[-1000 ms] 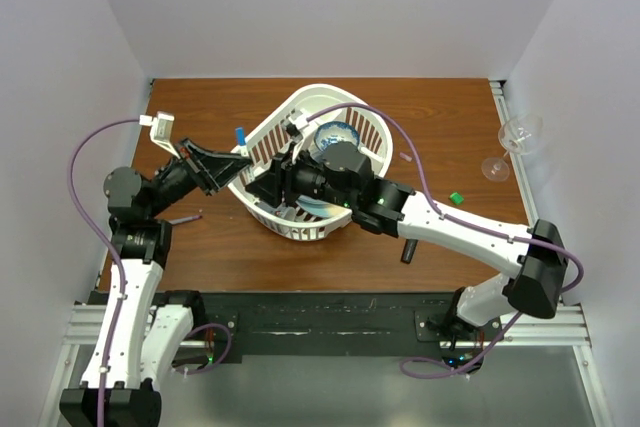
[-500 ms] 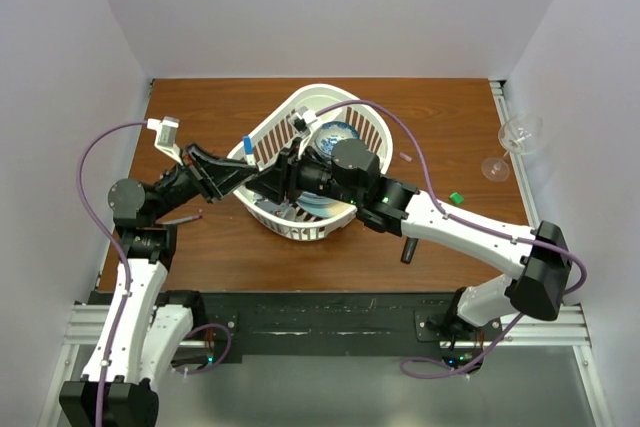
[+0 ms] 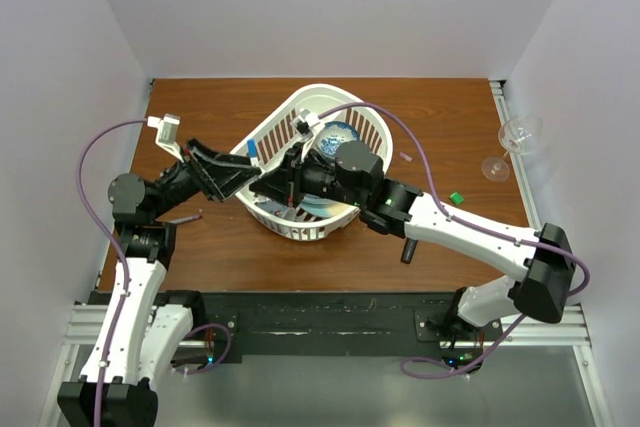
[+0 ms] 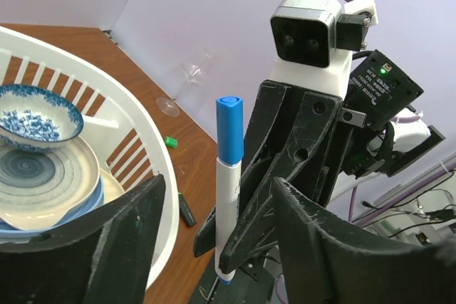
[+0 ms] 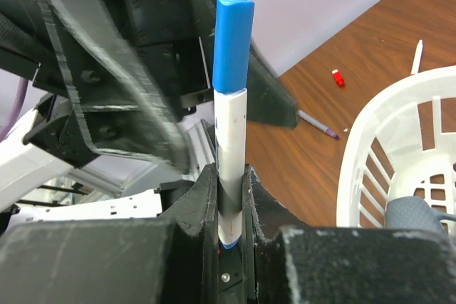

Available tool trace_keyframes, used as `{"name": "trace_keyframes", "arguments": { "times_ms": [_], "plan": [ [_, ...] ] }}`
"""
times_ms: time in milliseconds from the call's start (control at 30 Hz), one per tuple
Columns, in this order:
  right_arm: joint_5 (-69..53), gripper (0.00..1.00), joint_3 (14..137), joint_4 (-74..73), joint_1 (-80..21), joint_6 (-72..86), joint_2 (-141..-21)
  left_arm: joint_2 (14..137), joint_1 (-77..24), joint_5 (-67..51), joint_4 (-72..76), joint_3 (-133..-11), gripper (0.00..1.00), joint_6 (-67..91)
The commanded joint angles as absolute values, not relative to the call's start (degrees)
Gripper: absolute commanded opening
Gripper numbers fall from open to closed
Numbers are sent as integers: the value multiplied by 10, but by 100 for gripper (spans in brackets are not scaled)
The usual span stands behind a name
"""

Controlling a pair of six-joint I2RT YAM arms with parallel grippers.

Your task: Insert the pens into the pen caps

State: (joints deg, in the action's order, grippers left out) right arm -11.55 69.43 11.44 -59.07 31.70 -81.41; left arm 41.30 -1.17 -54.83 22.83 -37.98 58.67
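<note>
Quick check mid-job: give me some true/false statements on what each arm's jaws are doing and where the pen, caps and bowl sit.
1. The right jaws clamp a white-barrelled pen. True.
2. That pen is uncapped. False: a blue cap sits on its top end.
3. The left jaws are shut on the pen. False: they stand open, one on each side of it.
4. A green cap lies in the basket. False: it lies on the table, outside the basket.
5. A blue-patterned bowl sits in the basket. True.
</note>
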Motion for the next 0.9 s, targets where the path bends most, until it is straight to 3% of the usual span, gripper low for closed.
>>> {"name": "trace_keyframes", "arguments": {
  "times_ms": [0, 67, 467, 867],
  "plan": [
    [-121, 0, 689, 120, -591, 295, -774, 403, -14, -545, 226, -421, 70, 561],
    [-130, 0, 681, 124, -591, 294, -766, 407, -14, -549, 232, -431, 74, 562],
    [-179, 0, 669, 134, -591, 301, -752, 437, -14, -563, 363, -438, 74, 650],
    [-189, 0, 671, 123, -591, 308, -751, 455, -14, -564, 375, -454, 66, 664]
  ]
}}
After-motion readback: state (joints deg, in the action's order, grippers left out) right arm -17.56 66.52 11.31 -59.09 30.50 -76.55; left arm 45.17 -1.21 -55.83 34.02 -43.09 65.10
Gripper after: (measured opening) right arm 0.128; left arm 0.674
